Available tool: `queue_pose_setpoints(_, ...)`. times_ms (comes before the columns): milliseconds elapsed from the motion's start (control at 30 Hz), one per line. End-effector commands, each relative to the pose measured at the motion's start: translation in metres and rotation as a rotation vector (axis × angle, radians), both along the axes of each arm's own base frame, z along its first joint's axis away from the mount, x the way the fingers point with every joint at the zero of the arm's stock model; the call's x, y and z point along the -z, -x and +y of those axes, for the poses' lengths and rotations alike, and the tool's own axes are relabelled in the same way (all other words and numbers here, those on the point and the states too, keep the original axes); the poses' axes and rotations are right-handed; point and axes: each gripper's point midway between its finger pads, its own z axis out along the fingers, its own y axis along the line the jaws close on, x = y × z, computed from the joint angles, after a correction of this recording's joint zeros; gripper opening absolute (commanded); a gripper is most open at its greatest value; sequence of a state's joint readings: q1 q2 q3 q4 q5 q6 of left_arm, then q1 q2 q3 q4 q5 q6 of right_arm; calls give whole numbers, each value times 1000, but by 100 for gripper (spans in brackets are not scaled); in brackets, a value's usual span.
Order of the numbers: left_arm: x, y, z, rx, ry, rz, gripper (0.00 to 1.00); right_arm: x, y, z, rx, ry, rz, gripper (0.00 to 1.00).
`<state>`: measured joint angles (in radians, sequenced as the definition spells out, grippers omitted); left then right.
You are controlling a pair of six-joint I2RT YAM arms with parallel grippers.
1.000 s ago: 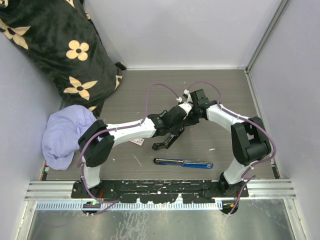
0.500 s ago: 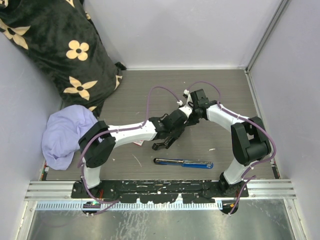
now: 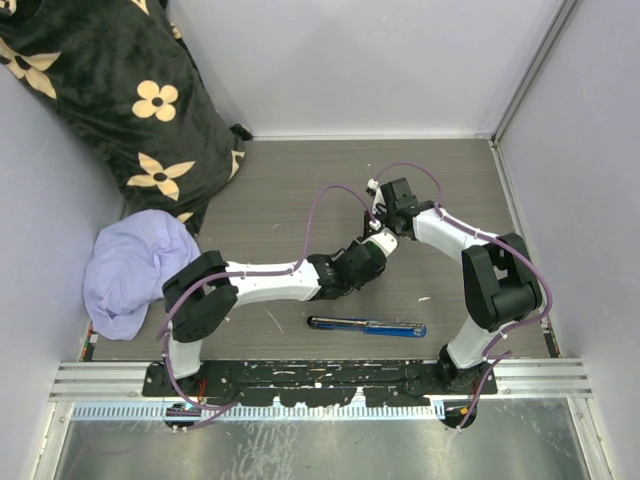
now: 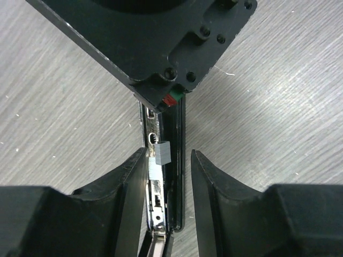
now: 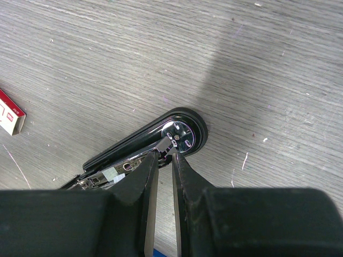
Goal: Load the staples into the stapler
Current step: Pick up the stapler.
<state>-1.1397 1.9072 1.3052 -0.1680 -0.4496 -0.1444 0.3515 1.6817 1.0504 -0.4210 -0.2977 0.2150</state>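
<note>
Now the left hand (image 4: 169, 155) is opening around the staple strip (image 4: 162, 152), leaving it in the stapler (image 5: 185, 133), which the closed right hand (image 5: 164, 156) is gripping.

Black stapler (image 5: 185, 133), red-white staples box (image 5: 10, 119) (cushion (image 3: 90, 90): black, cream flowers)
</note>
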Motion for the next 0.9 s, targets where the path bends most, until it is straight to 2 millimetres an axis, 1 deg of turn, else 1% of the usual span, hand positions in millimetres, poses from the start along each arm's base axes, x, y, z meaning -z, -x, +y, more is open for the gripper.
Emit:
queue_pose_setpoints(0, -16, -16, -8, -16, -10, -120, 38, 42, 38, -25, -28, 146, 154, 20)
queue_pose_setpoints(300, -5, -11, -13, 30, -71, -151, 37, 40, 38, -24, -30, 140, 150, 20)
queue_pose_setpoints(433, -4, -7, -18, 52, -81, -169, 37, 40, 37, -23, -32, 137, 149, 20)
queue_pose_setpoints(633, 2, -11, -19, 54, -129, -203, 37, 39, 38, -23, -33, 134, 147, 20)
queue_pose_setpoints(867, 7, -16, -18, 54, -184, -228, 34, 39, 38, -22, -35, 131, 147, 20)
